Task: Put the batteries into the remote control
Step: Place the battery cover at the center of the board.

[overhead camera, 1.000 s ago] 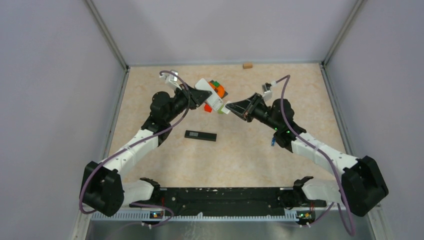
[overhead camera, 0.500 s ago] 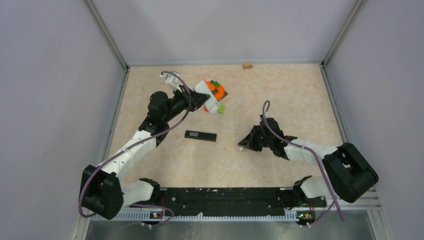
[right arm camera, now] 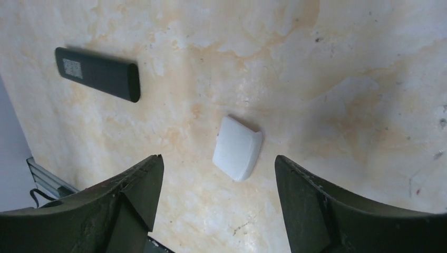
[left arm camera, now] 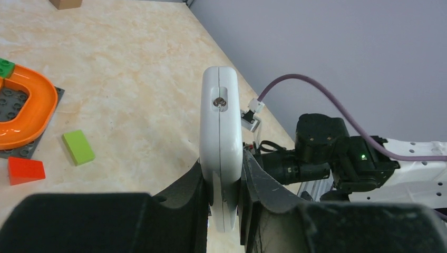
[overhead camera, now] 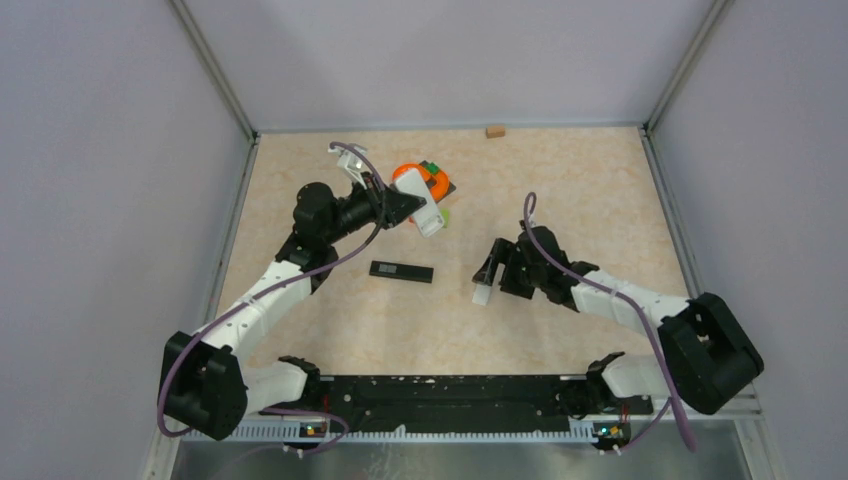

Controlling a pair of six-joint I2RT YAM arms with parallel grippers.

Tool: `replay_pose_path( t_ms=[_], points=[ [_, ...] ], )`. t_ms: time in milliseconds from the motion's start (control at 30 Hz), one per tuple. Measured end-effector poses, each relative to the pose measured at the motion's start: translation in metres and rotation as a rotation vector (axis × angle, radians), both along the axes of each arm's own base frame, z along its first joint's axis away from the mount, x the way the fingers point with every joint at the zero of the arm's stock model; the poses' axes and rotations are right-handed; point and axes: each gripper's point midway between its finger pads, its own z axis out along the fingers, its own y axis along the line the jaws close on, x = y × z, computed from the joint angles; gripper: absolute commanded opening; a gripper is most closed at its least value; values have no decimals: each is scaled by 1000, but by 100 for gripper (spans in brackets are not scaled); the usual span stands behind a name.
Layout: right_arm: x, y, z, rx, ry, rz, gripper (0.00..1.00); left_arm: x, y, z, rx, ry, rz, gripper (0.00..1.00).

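My left gripper (overhead camera: pixel 408 204) (left arm camera: pixel 224 182) is shut on a white remote control (overhead camera: pixel 424 205) (left arm camera: pixel 221 132) and holds it edge-on above the table near the toy blocks. My right gripper (overhead camera: pixel 487 281) (right arm camera: pixel 217 161) hangs open just over the table. A small white cover piece (overhead camera: pixel 483 295) (right arm camera: pixel 237 148) lies flat on the tabletop below its spread fingers, touching neither. No batteries show in any view.
A slim black remote (overhead camera: pixel 401 271) (right arm camera: pixel 98 74) lies left of the cover. An orange curved toy track (overhead camera: pixel 428 176) (left arm camera: pixel 29 108) on a dark plate, a green block (left arm camera: pixel 78 147) and a red block (left arm camera: pixel 25 171) sit behind the held remote. A wooden block (overhead camera: pixel 493 130) rests at the far edge.
My right gripper left the white remote, came down toward the near middle of the table, opened, and the white cover now lies on the table. The left gripper shifted the remote slightly.
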Motion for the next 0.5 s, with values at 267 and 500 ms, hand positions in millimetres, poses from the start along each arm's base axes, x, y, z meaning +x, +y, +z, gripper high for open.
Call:
replay_pose_path(
  t_ms=[267, 500],
  points=[
    [17, 2, 81, 74, -215, -4, 72, -15, -8, 10, -20, -30, -97, 0],
    [3, 36, 170, 336, -469, 215, 78, -30, -17, 30, -98, -49, -206, 0]
  ],
)
